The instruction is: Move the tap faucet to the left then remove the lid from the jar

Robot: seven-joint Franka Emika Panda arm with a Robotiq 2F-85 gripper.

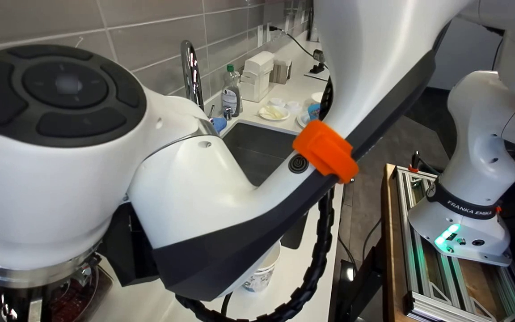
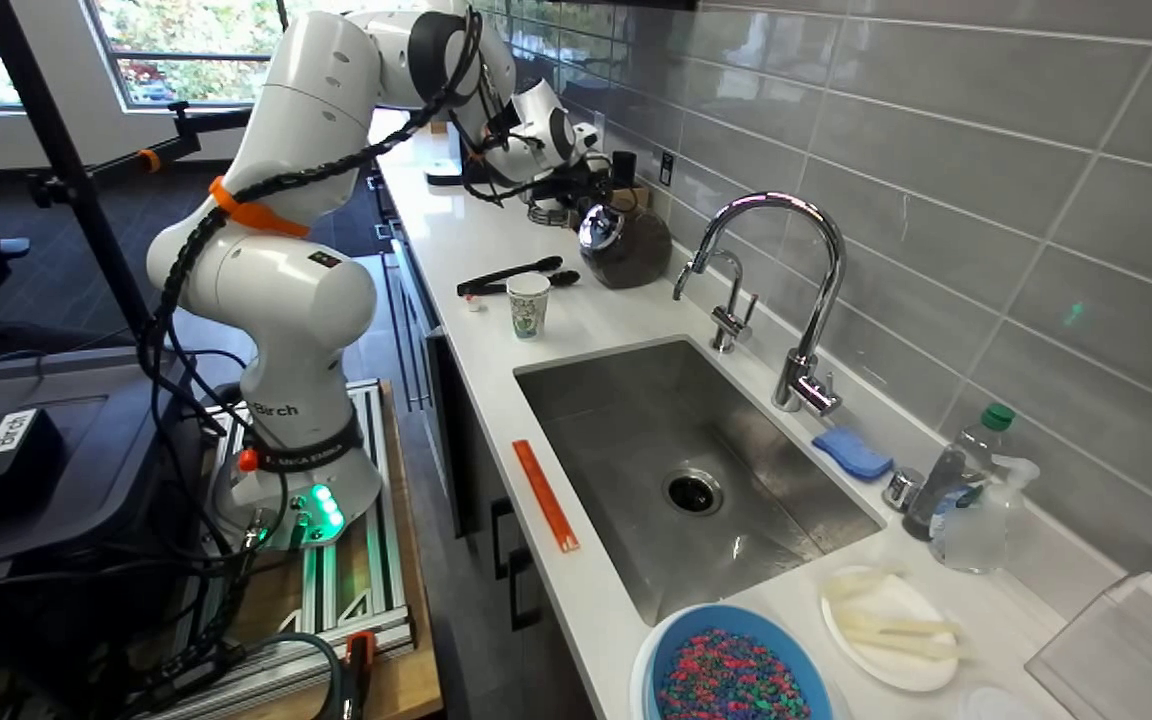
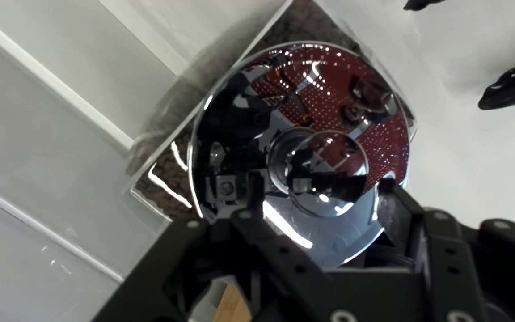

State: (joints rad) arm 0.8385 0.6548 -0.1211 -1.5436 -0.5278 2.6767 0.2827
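The chrome tap faucet point(image 2: 829, 275) stands behind the sink, its arched spout pointing toward the jar's end of the counter; it also shows in an exterior view point(image 1: 191, 71). The jar point(image 2: 641, 255), brown inside, sits by the tiled wall with its mouth slanted. The silvery lid point(image 2: 600, 228) is on it. In the wrist view the lid point(image 3: 239, 129) covers most of the jar point(image 3: 163, 179). My gripper point(image 3: 320, 182) is open, a finger on either side of the lid's knob point(image 3: 329, 172), with gaps at both sides. How deep the fingertips reach is unclear.
The stubby tap point(image 2: 729, 315) stands between the jar and the faucet. Black tongs point(image 2: 511, 278) and a paper cup point(image 2: 528, 308) are on the counter near the jar. The sink point(image 2: 626, 450) lies beyond the cup. The tiled wall point(image 3: 52, 147) is close beside the jar.
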